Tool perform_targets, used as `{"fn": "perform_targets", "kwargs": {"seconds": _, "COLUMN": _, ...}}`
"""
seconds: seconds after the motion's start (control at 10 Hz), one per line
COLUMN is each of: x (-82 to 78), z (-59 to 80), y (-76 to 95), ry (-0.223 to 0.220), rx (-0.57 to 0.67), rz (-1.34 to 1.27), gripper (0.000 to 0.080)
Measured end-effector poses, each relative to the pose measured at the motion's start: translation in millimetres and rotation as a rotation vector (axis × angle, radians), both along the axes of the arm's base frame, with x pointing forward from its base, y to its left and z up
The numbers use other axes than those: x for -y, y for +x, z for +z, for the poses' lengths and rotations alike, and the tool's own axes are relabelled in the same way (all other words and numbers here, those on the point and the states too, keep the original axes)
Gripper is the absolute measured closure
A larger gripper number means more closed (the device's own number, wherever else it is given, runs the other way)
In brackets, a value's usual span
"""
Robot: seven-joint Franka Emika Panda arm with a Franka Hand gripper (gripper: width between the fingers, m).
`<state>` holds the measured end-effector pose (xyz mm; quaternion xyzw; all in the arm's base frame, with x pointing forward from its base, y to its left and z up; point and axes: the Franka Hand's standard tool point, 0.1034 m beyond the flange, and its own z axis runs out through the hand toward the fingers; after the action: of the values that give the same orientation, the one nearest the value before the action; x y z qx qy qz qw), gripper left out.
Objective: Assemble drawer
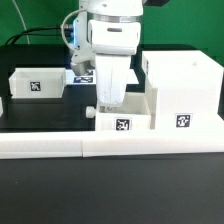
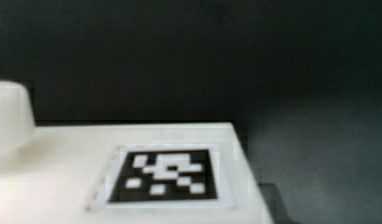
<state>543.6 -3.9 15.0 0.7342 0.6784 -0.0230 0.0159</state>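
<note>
In the exterior view you have the housing point(image 1: 180, 90), a tall white box standing upright at 3 o'clock, tag facing front. One tray point(image 1: 140, 120) sits just beside it at its 9 o'clock, tag in front, small knob point(image 1: 91, 113) at 9. The second tray point(image 1: 35, 85) lies well apart at 9 o'clock

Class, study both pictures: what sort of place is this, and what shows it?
Probably a robotics lab bench. A robot arm hangs its gripper by a white drawer tray on a black table. The tray and the housing carry black-and-white square tags, likely for camera tracking.
</note>
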Motion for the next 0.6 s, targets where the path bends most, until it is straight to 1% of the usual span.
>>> {"fn": "perform_targets", "kwargs": {"seconds": 0.1, "x": -0.1, "z": 1.5, "y": 2.7, "ry": 0.0, "rx": 0.008, "rz": -0.014, "gripper": 0.0757}}
{"fn": "perform_targets", "kwargs": {"seconds": 0.4, "x": 0.7, "z": 0.5, "y": 1.3, "ry": 0.0, "rx": 0.005, "rz": -0.016, "gripper": 0.0757}}
{"fn": "perform_targets", "kwargs": {"seconds": 0.6, "x": -5.6, "z": 0.3, "y": 3.8, "ry": 0.003, "rx": -0.007, "rz": -0.006, "gripper": 0.0757}}
